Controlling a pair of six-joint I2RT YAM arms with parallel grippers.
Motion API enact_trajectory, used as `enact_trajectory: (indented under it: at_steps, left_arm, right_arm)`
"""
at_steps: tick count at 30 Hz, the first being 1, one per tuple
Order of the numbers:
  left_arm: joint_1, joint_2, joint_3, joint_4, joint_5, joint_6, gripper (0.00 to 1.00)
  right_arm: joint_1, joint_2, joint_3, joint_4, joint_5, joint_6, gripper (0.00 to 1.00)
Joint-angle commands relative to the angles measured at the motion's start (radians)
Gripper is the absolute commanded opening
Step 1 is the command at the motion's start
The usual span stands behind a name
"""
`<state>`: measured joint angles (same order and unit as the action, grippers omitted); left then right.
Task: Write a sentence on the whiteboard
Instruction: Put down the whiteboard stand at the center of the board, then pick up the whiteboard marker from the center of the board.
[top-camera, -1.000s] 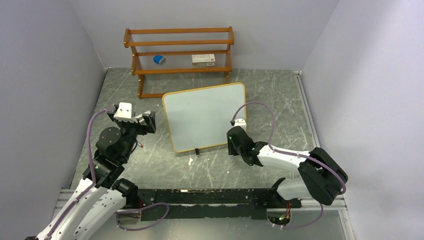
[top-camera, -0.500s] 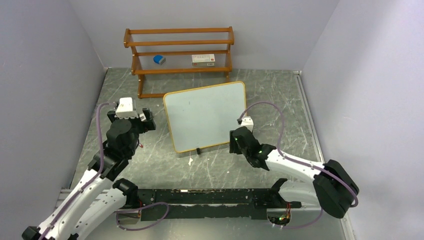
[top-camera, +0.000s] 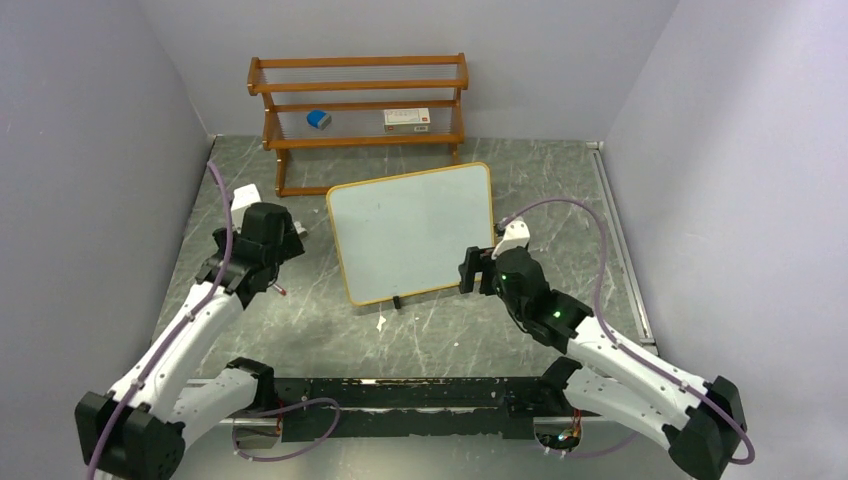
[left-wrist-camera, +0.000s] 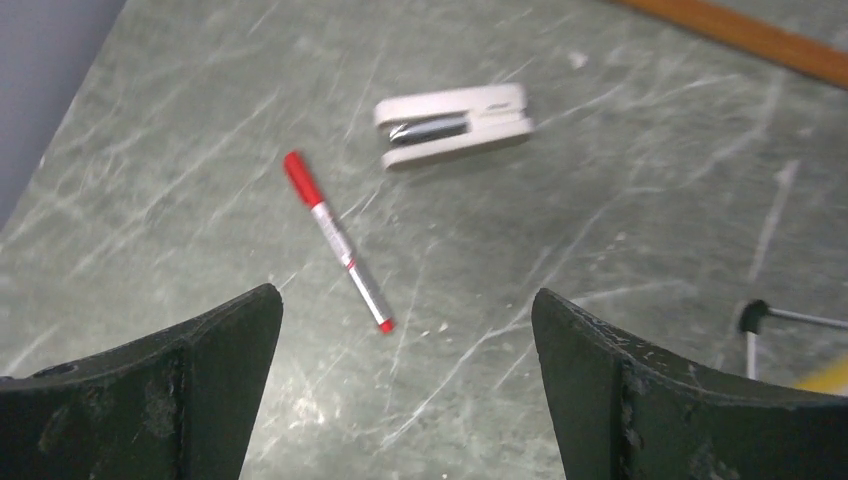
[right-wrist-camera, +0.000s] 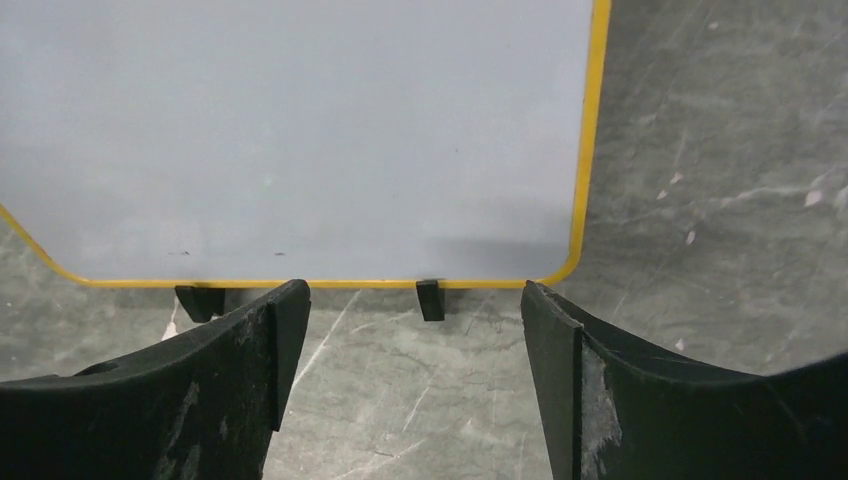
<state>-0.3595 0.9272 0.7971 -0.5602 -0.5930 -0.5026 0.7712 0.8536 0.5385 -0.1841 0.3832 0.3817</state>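
Left gripper (left-wrist-camera: 405, 300) has swung over red marker (left-wrist-camera: 337, 240), jaws apart. Right gripper (right-wrist-camera: 410, 300) has widened, empty, facing whiteboard (right-wrist-camera: 300, 120). Marker pickup probably next.

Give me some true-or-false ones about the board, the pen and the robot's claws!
1. The whiteboard has a sentence on it. False: its face looks bare.
2. A red marker lies on the table near a white stapler, not touching it. True.
3. The left claw grips the marker. False: it is open and empty, above the marker.
4. The right claw is open, facing the whiteboard's bottom edge. True.
5. The small blue object sits on the table. False: it sits on the wooden shelf rack.
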Motion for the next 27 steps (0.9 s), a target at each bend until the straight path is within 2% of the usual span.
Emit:
enact_trajectory:
  at_steps: [1,5,9,13,17,27]
  left_arm:
    - [0.097,0.075,0.050,-0.157,0.086,-0.127,0.99]
    - [0.204,0.180,0.055,-0.150,0.211,-0.132,0.99]
    - [0.310,0.292,0.066,-0.122,0.256,-0.108,0.84]
    - [0.435,0.403,0.106,-0.083,0.293,-0.077,0.75]
    - [0.452,0.501,0.112,-0.052,0.321,-0.076,0.62]
    - [0.454,0.670,0.153,-0.035,0.260,-0.070,0.42]
  right_arm:
    - [0.004,-0.074,0.035,-0.054,0.047,-0.061,0.82]
    - [0.004,-0.128,0.032,-0.058,0.078,-0.078,0.83]
    - [0.004,-0.167,0.014,-0.059,0.104,-0.064,0.83]
    - [0.004,-0.191,-0.001,-0.043,0.103,-0.066,0.83]
    - [0.004,-0.198,0.003,-0.040,0.110,-0.070,0.83]
    - [0.005,-0.207,-0.012,-0.026,0.103,-0.072,0.84]
